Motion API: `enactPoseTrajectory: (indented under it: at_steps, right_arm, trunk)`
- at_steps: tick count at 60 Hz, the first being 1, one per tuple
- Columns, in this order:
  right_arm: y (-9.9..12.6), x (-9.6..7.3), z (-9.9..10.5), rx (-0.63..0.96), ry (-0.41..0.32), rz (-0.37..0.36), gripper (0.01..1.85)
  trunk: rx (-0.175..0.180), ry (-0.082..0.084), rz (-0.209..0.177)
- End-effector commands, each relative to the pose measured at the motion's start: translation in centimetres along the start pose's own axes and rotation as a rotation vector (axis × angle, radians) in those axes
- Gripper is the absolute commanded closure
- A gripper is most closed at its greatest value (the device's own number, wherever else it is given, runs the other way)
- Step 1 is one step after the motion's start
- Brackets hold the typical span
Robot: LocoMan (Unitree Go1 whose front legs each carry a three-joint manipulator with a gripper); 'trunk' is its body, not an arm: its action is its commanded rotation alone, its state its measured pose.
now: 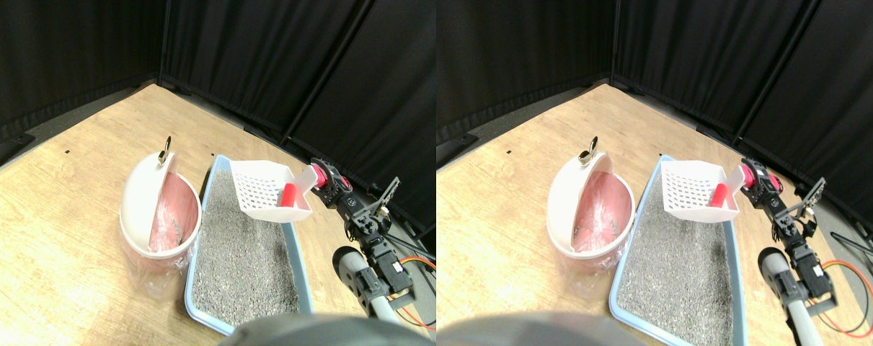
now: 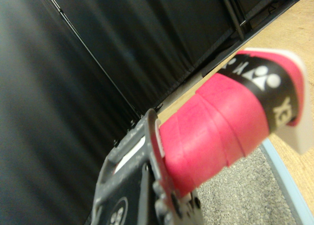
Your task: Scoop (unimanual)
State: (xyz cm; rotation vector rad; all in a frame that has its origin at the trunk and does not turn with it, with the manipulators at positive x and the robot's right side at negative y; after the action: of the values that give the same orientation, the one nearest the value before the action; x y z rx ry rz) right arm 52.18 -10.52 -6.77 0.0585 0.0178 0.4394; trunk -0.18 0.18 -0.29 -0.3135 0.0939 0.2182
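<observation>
The stereo pair view takes in the whole scene. One white slotted scoop (image 1: 267,189) is held in the air over the far end of one blue-rimmed litter tray (image 1: 204,193) filled with grey litter (image 1: 243,252). One red item (image 1: 289,194) lies inside the scoop near its handle end. The scoop's pink-wrapped handle (image 1: 319,175) runs back into the right end effector (image 1: 329,180), which is clamped on it, at the end of the dark arm (image 1: 370,241) coming in from the lower right. Just beside the tray's left wall stands one white bin (image 1: 139,198) with a pink liner (image 1: 178,205), its half lid tipped up. A small metal clip (image 1: 165,151) sits on the lid's top edge. Tray and bin both rest on the wooden floor (image 1: 54,216), with black curtains (image 1: 263,50) behind. An orange cable (image 1: 418,263) curls near the arm.

The wrist view shows none of the bin or the scoop's basket. Instead it gives a close look at the handle (image 2: 216,131): red wrap, finished with a black band carrying white marks, passing alongside the dark jaw frame. A corner of the tray's blue rim (image 2: 287,181) and some litter (image 2: 240,195) appear past the handle, along with curtain (image 2: 98,53) and a strip of floor (image 2: 294,23).
</observation>
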Motion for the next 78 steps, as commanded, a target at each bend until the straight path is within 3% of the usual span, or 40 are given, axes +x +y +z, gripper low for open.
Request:
enactPoseTrajectory:
  at_steps: [1, 28, 33, 49, 59, 78]
  right_arm:
    - [0.4, -0.1, 0.6, -0.035, -0.037, 0.032, 1.81]
    - [2.5, 0.4, 0.2, -0.048, 0.022, 0.110, 1.81]
    - [3.1, 0.6, 0.0, -0.039, 0.022, 0.152, 1.81]
    - [4.4, 1.0, -1.1, 0.009, 0.056, 0.145, 1.81]
    - [5.2, 1.4, -2.0, 0.012, 0.075, 0.183, 1.81]
    - [6.0, 1.9, -2.1, -0.042, 0.123, 0.180, 1.81]
  trunk:
    - [-0.003, 0.003, 0.031]
    - [-0.026, -0.003, 0.074]
    - [-0.032, -0.005, 0.082]
    - [-0.053, -0.005, 0.115]
    - [-0.059, -0.003, 0.132]
    - [-0.059, -0.002, 0.130]
